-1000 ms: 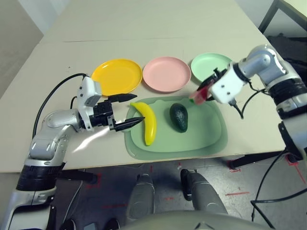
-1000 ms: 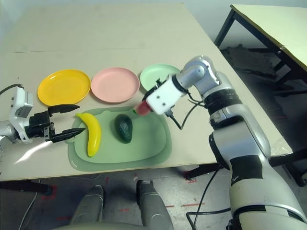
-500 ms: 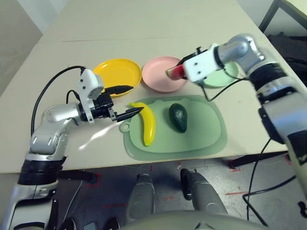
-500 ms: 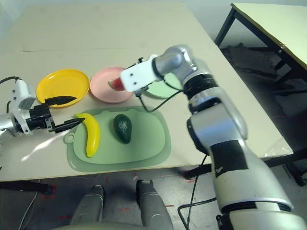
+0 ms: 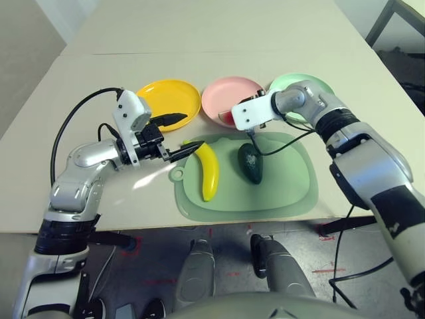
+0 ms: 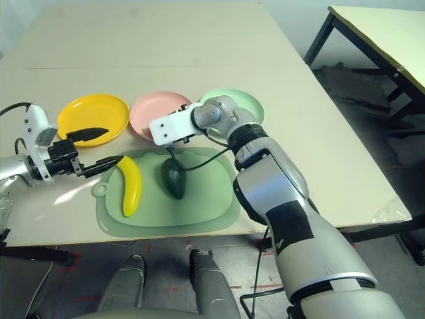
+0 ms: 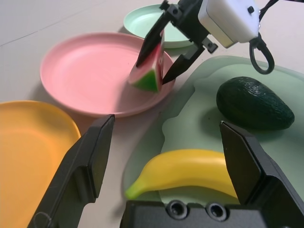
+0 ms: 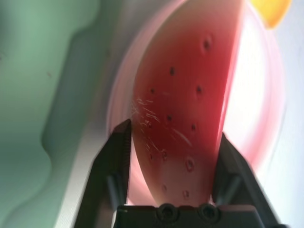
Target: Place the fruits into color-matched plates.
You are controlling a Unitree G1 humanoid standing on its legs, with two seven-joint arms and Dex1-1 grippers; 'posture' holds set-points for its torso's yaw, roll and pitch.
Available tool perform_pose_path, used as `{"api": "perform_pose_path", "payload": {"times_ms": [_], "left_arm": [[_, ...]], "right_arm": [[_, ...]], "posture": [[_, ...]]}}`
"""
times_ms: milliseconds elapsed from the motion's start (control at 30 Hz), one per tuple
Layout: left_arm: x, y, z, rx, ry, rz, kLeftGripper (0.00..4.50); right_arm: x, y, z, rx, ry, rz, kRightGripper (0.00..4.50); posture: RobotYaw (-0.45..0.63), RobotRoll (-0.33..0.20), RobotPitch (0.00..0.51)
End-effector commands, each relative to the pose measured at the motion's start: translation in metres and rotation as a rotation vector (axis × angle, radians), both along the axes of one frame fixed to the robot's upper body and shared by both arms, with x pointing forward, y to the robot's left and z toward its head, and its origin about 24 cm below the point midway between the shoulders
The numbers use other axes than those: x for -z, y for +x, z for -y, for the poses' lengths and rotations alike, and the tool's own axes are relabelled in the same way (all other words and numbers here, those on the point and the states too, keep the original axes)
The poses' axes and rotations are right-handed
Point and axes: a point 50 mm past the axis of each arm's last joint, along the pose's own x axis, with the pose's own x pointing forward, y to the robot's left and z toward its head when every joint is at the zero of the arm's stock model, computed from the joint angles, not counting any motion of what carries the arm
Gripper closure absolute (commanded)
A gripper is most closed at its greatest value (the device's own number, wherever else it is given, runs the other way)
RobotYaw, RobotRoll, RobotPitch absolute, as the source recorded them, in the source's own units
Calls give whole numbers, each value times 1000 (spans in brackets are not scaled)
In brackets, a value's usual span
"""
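The red watermelon wedge point(image 7: 148, 76) stands rind-down on the near rim of the pink plate point(image 5: 229, 93). My right gripper point(image 7: 152, 71) is shut on it, one finger on each side. The yellow banana point(image 5: 210, 171) and the dark green avocado point(image 5: 251, 163) lie side by side on the pale green mat point(image 5: 285, 183). My left gripper point(image 5: 191, 131) hangs open just left of the banana's far tip, holding nothing. The yellow plate point(image 5: 166, 100) sits behind it. The mint green plate point(image 5: 289, 81) is partly hidden by my right forearm.
The three plates stand in a row behind the mat, on a beige table. A black cable loops from my right wrist over the mat's far edge near the avocado. Bare tabletop stretches beyond the plates and to the left of my left arm.
My right gripper has carried the watermelon wedge left from above the mat's far right corner and lowered it onto the pink plate. My left gripper has stayed open by the banana.
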Motion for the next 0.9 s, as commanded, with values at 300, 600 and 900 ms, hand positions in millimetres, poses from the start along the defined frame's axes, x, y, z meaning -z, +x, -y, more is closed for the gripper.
{"api": "perform_pose_path", "payload": {"times_ms": [300,600,900], "left_arm": [[4,3,-10,-18,27,7,0],[4,8,-5,19,34,4,0],[1,9,-1,86,43,-20,0]], "right_arm": [[-37,4,6,-15,5,124,27],[-103,-13,14,-193,-2,178,27],[-65,-57,51,-505,-289,-1,27]], "posture": [[88,0,164],[35,0,159],[16,0,164]]}}
